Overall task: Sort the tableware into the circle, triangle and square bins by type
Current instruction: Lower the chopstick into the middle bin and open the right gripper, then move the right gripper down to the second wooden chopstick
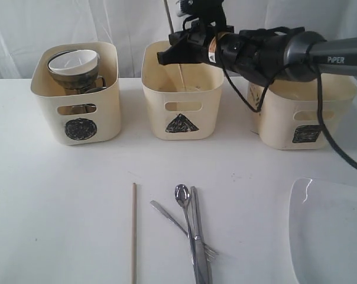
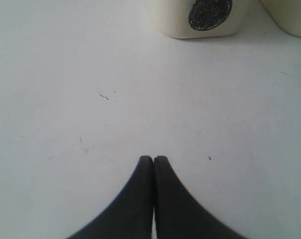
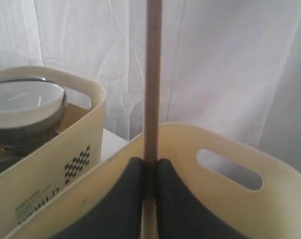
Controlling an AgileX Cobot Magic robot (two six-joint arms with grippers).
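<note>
Pinching a chopstick (image 3: 153, 74) upright, the right gripper (image 3: 150, 168) is held over the triangle bin (image 1: 209, 117), which lies directly below it. The left gripper (image 2: 153, 160) is pressed together, empty.

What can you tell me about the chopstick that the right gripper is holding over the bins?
The chopstick is a slim, straight stick of pale wood, smooth, with a few small dark specks. It stands upright, pinched by the right gripper between its black fingers, and most of what shows rises above them. Its lower end points down into the triangle bin. Whether it touches the floor of the bin cannot be seen.
</note>
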